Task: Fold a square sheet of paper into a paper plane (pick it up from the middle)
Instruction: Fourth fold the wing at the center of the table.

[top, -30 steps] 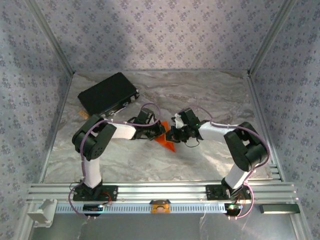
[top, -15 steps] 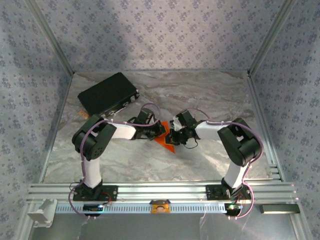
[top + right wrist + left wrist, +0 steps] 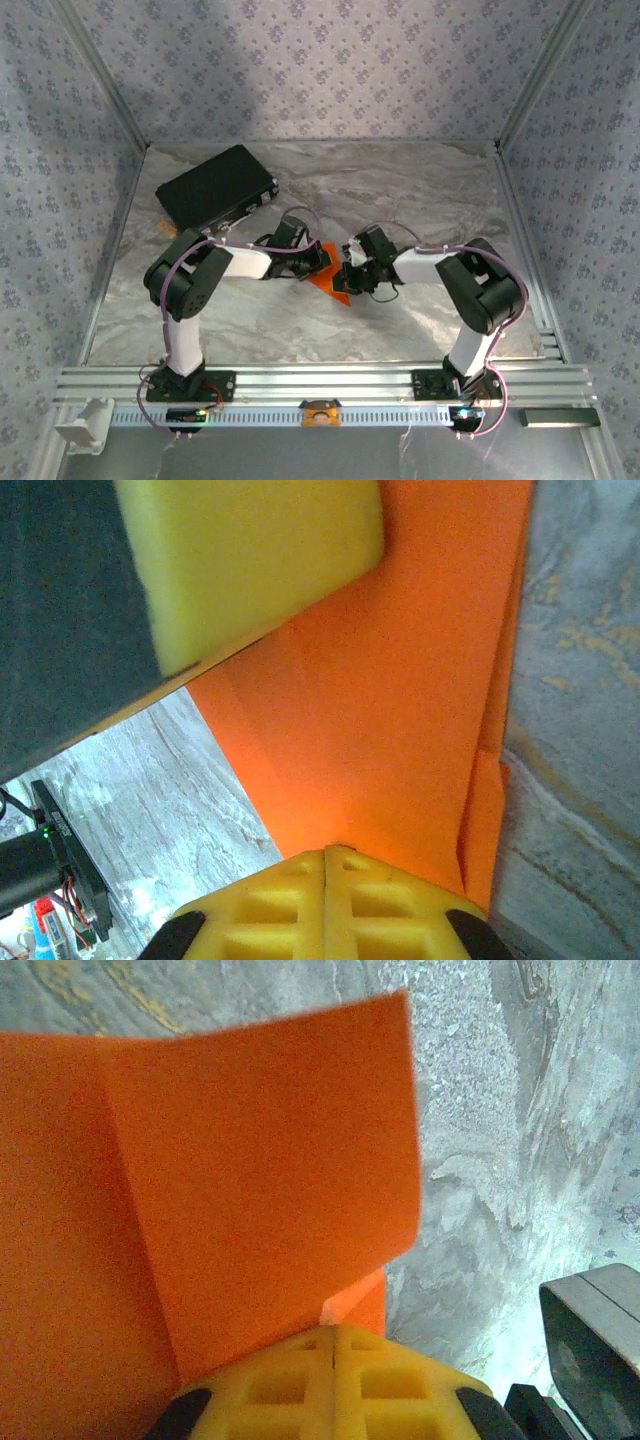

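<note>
From above, the two arms meet over the middle of the grey marbled table [image 3: 430, 190]. Between them sits the thin bright orange sheet of paper [image 3: 332, 283], a small wedge half covered by the wrists. The left gripper [image 3: 313, 262] and right gripper [image 3: 346, 277] are too small and dark here to read. A flat black rectangular case [image 3: 215, 188] rests well apart at the far left.

The left wrist camera settles it. The left gripper [image 3: 333, 1360] has its yellow fingertips pressed together, and a corner of the sheet [image 3: 260, 1180] is nipped in the seam. A big flap stands up with one sharp crease running down it. The sheet runs off the left edge, so its full outline is lost. A dark grey block [image 3: 595, 1335] pokes in at the lower right; what it is, I can't tell.

The right wrist camera shows the right gripper [image 3: 326, 890] pinched shut too, and the sheet [image 3: 400, 700] runs straight into its seam, with layered folds along the right edge. A yellow pad [image 3: 250, 550] on a dark body covers the sheet's upper left.
</note>
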Controlling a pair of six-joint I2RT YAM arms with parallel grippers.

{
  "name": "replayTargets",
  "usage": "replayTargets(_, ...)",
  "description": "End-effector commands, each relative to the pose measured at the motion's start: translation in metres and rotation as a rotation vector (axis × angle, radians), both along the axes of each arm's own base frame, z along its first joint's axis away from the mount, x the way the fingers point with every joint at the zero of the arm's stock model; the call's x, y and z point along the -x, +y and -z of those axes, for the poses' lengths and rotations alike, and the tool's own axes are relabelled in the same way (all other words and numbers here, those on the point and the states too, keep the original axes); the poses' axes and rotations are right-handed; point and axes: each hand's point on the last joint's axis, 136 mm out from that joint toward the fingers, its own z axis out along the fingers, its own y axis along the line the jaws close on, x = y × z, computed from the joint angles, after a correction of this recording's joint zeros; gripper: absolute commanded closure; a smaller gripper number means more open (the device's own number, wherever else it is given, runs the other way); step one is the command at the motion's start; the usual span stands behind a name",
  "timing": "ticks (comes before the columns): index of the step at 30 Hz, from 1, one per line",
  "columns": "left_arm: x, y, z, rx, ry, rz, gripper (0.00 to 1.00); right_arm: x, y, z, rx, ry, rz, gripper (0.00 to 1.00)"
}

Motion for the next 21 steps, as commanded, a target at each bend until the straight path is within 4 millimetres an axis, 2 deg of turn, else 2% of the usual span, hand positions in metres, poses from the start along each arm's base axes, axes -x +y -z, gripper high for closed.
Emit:
replayTargets(1, 0.013, 0.027, 0.033, -0.111, 0.077, -0.026, 1.00, 0.025, -0.022, 0.019, 0.083, 0.088, 0.015, 0.94)
replayTargets(17, 0.013, 0.029, 0.038, -0.117, 0.091, -0.031, 1.00, 0.048, -0.051, 0.013, 0.110, 0.087, 0.082, 0.94)
replayTargets(21, 0.013, 0.029, 0.038, -0.115, 0.089, -0.034, 1.00, 0.055, -0.059, 0.017, 0.123, 0.093, 0.101, 0.95)
